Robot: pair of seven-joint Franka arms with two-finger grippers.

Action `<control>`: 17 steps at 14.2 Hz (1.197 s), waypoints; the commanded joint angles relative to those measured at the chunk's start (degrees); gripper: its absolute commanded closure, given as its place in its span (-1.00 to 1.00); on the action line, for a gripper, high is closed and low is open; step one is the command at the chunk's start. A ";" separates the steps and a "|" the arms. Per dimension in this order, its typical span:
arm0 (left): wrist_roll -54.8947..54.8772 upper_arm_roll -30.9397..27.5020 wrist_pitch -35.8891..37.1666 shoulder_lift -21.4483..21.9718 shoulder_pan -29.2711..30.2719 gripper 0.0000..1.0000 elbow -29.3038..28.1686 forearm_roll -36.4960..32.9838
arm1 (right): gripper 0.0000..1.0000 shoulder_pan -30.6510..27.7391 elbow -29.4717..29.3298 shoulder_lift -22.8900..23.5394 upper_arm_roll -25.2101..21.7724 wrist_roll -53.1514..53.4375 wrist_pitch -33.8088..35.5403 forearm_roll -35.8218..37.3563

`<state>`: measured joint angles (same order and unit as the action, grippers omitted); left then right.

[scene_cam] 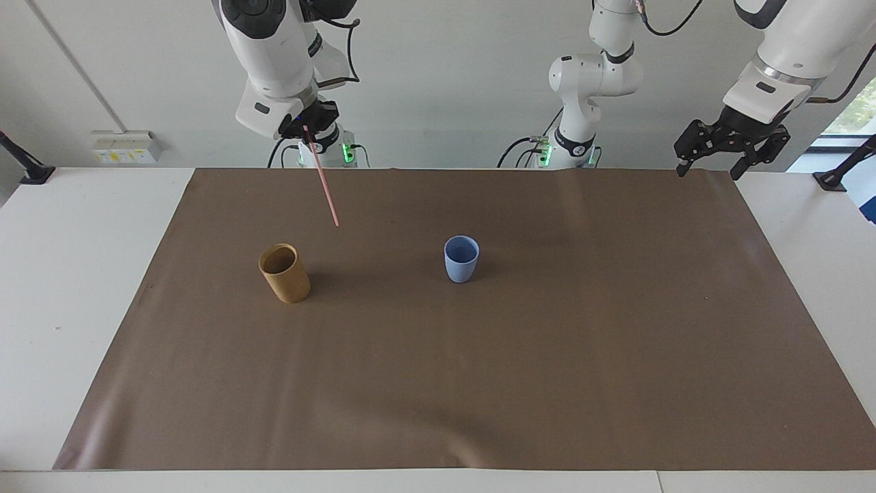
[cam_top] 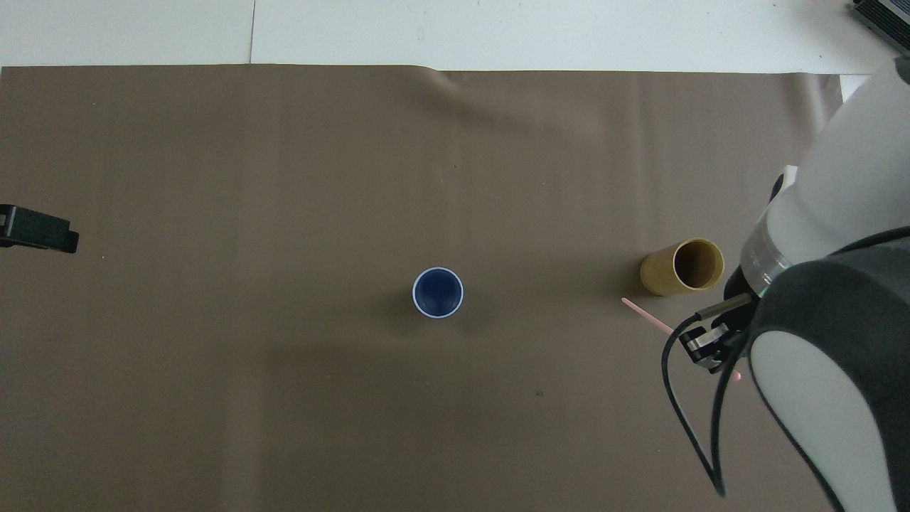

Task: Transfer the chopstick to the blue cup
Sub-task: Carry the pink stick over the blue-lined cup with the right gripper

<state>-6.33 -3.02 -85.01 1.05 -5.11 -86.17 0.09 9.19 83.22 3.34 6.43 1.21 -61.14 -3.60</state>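
Observation:
My right gripper is shut on the top end of the pale pink chopstick, which hangs slanted in the air, clear of any cup, over the mat between the tan cup and the robots. The blue cup stands upright and empty at the middle of the mat. My left gripper waits open in the air over the mat's side at the left arm's end.
A tan wood-coloured cup stands empty on the brown mat toward the right arm's end. The white table shows around the mat.

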 commanded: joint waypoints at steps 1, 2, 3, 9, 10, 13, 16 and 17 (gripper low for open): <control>0.00 0.73 1.17 0.44 0.80 -1.00 0.56 -0.79 | 1.00 3.88 -0.16 2.01 0.16 11.40 -1.60 -4.82; 0.00 0.73 1.17 0.44 0.80 -1.00 0.48 -0.79 | 1.00 5.21 -0.25 2.19 0.16 15.54 -3.96 -7.27; 0.00 0.73 1.17 0.44 0.80 -1.00 0.56 -0.79 | 1.00 5.40 -0.16 2.20 0.16 19.32 -6.07 -10.69; 0.00 0.73 1.17 0.44 0.80 -1.00 0.48 -0.79 | 1.00 5.75 -0.16 5.08 0.25 38.48 -16.36 -23.19; 0.00 0.73 1.17 0.44 0.80 -1.00 0.48 -0.79 | 1.00 8.10 -0.16 6.05 0.33 41.30 -18.46 -23.55; 0.00 0.73 1.17 0.44 0.80 -1.00 0.56 -0.79 | 1.00 11.72 -0.25 8.69 0.33 47.20 -23.13 -25.04; 0.00 0.73 1.17 0.44 0.80 -1.00 0.56 -0.79 | 1.00 14.09 -0.25 9.05 0.69 48.79 -27.01 -25.14; 0.00 0.73 1.17 0.44 0.80 -1.00 0.56 -0.79 | 1.00 13.92 -0.16 9.05 0.69 48.71 -27.01 -25.22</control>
<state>-6.33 -3.02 -85.00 1.06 -5.10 -86.17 0.09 23.24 83.36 12.60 6.97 48.61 -87.63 -27.34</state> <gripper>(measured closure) 0.000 0.921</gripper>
